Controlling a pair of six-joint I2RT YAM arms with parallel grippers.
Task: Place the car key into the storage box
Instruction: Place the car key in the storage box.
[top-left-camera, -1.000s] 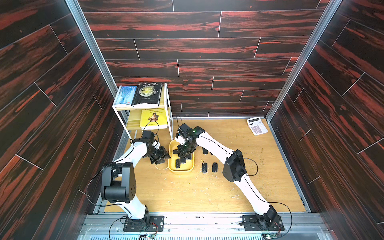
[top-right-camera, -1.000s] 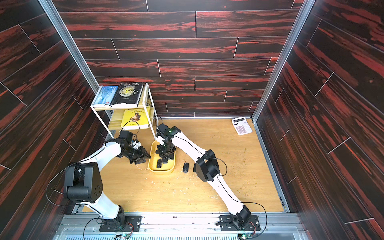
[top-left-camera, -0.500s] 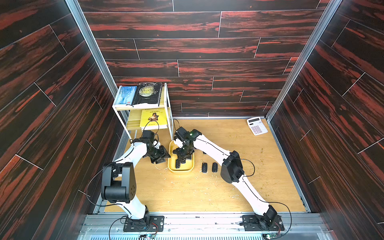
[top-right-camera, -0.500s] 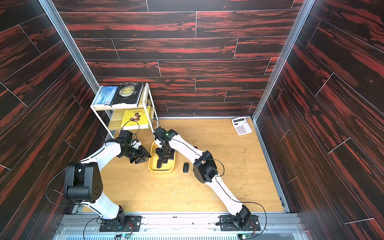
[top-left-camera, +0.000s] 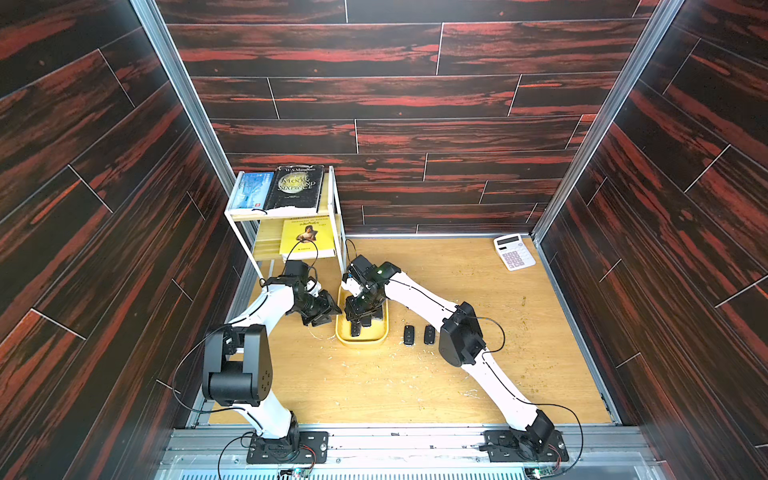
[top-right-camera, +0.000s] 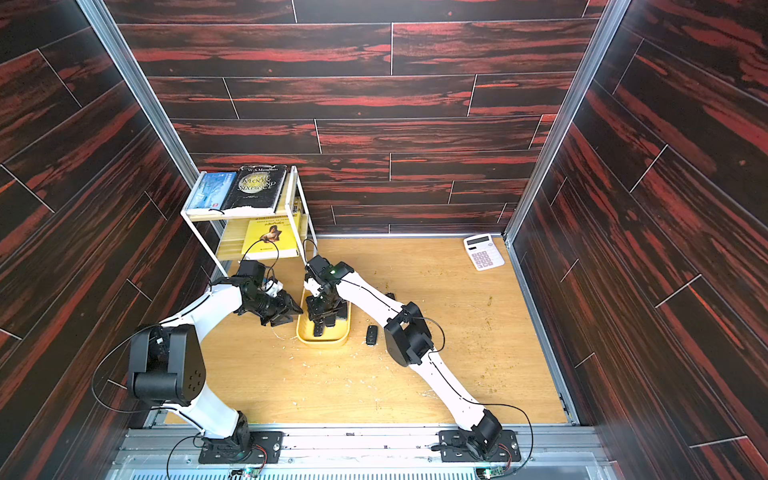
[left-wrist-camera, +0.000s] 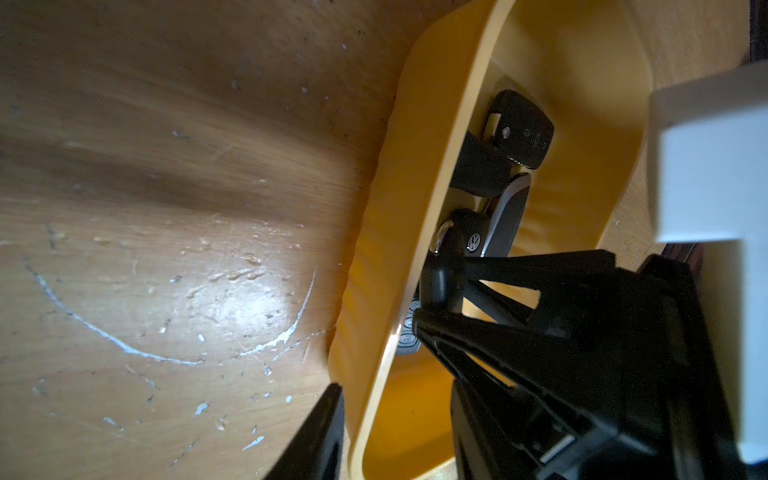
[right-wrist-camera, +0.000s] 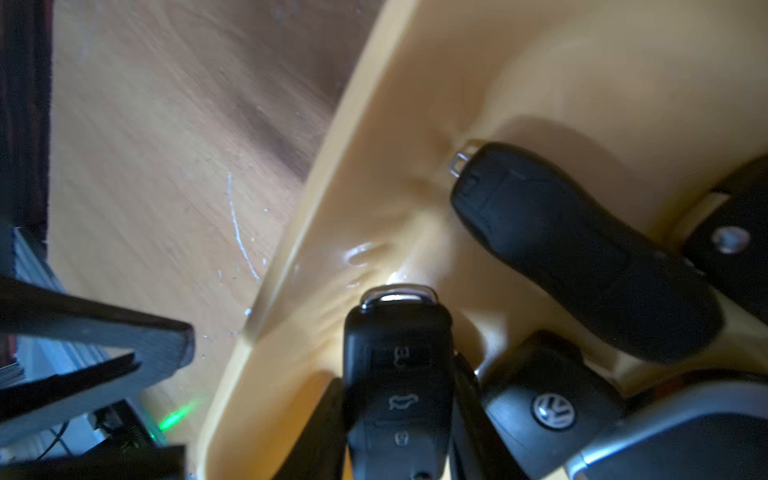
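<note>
As right tool clamps car key, ring-end into storage box, left tool unclear

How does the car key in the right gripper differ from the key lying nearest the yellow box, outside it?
The gripped car key is within the storage box, pinched by the right gripper; the table key lies flat outside it, untouched. Both are black fobs.

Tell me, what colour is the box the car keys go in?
Yellow all over. The storage box shows best in the left wrist view.
</note>
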